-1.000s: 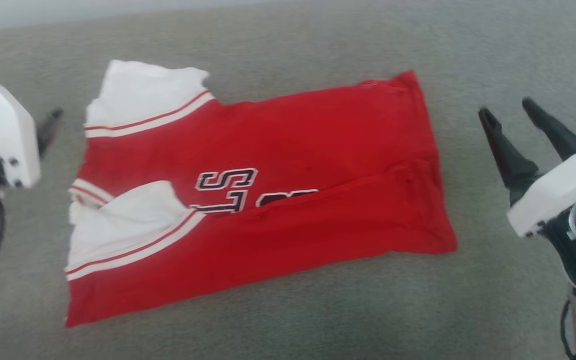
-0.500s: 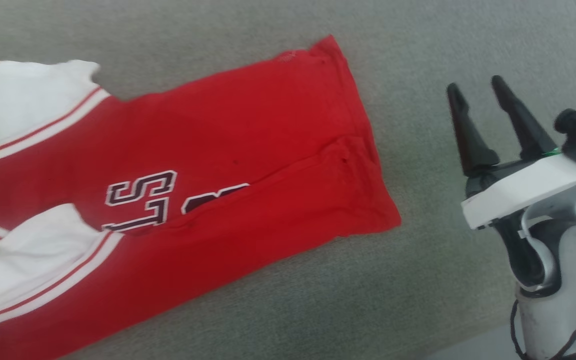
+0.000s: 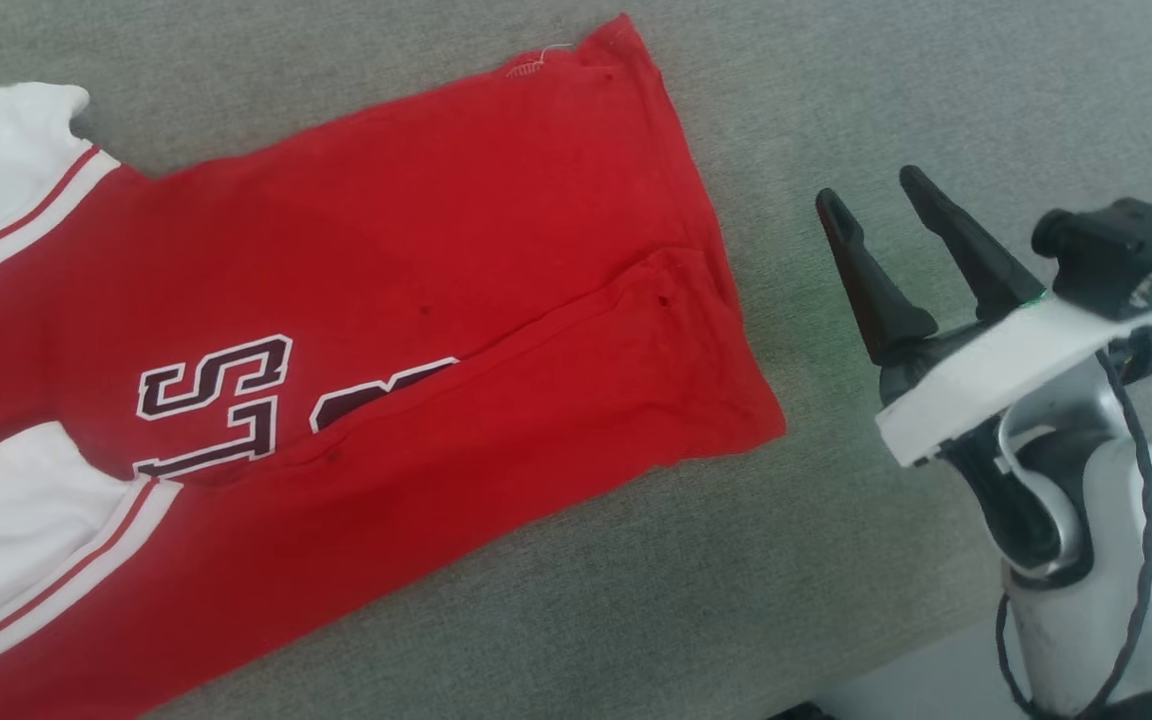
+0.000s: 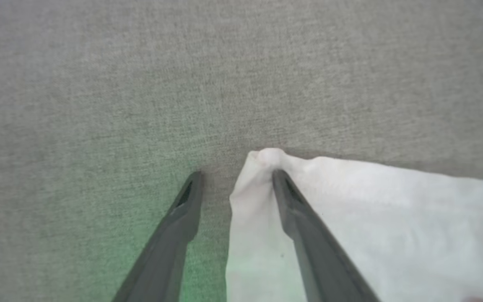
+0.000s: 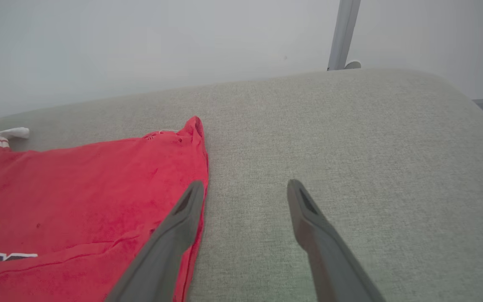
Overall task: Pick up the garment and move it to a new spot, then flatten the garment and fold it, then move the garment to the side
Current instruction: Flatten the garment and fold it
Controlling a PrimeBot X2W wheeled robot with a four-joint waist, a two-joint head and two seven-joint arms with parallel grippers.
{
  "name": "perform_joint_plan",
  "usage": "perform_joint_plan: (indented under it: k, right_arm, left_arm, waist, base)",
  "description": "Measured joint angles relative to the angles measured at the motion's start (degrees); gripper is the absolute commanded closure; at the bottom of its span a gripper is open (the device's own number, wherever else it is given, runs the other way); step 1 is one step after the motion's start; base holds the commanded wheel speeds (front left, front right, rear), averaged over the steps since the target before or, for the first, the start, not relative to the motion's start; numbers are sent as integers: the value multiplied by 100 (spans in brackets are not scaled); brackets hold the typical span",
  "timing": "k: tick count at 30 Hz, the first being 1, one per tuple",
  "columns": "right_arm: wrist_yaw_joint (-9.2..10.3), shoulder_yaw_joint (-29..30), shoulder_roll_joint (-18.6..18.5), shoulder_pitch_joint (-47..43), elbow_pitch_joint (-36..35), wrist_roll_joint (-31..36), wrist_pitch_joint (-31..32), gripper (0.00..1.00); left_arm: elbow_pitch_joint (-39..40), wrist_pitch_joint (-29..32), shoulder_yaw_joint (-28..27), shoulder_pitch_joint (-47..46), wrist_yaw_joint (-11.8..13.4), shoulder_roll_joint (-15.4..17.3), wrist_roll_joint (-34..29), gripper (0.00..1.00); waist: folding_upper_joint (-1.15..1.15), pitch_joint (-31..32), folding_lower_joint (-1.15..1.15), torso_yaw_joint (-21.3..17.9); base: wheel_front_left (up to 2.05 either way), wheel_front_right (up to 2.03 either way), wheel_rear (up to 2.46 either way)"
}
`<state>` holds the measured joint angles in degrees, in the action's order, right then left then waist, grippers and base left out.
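Head view: the garment [image 3: 416,300] is laid flat on the grey upholstered surface [image 3: 886,80], its near long edge turned over the lettering. The right tool [image 3: 868,186] is held wide and empty, just beside the garment's hem and apart from it.

Left wrist view: the left tool [image 4: 236,173] is seen with jaws parted. The tip of the garment's white sleeve [image 4: 371,209] lies between them against one finger, not yet clamped. A fold is judged to be in hand, so a deep bite through both layers is advised.

Right wrist view: the garment's hem corner should be pinched likewise before any lift. Beyond the garment the surface is rounded off, and a pale wall [image 5: 141,42] and a grey post [image 5: 344,29] are seen behind.
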<state>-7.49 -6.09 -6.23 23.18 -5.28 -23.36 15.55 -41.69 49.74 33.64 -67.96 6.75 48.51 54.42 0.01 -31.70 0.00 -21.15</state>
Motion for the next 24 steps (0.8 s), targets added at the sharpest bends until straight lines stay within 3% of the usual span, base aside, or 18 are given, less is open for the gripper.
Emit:
perform_joint_plan:
  k: [9,16,24]
  right_arm:
    - [0,-275,-287,1155,560,-208,1007,0]
    - [0,-558,-475,2570,1875,-415,1833,0]
    - [0,-1165,-364,3738,3506,-653,2899,0]
  left_arm:
    - [4,-44,133,-270,-120,-347,-45,100]
    - [-100,-180,240,-556,-203,-742,-104,100]
    - [-299,-347,292,-797,-327,-967,-147,100]
  waist:
    - [0,-120,0,309]
    - [0,-253,0,675]
    - [0,-396,0,864]
  base:
    - [0,0,0]
    - [0,0,0]
    - [0,0,0]
